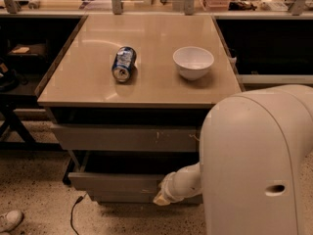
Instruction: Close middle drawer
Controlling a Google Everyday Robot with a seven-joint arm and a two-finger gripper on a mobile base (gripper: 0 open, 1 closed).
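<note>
The middle drawer (115,181) is a wide, plain grey front, pulled well out from the cabinet under the tan tabletop (146,89). A dark gap shows above it. My gripper (164,196) sits at the end of the white arm, against the right part of that drawer's front, low down. My large white arm housing (254,165) hides the cabinet's right side.
A taller grey drawer front with pale scratches (127,137) sits above, and a narrower plain front (122,199) below. A blue can (123,63) lies on its side on the tabletop beside a white bowl (193,61). A cable (73,212) and a shoe (9,220) lie on the floor at the left.
</note>
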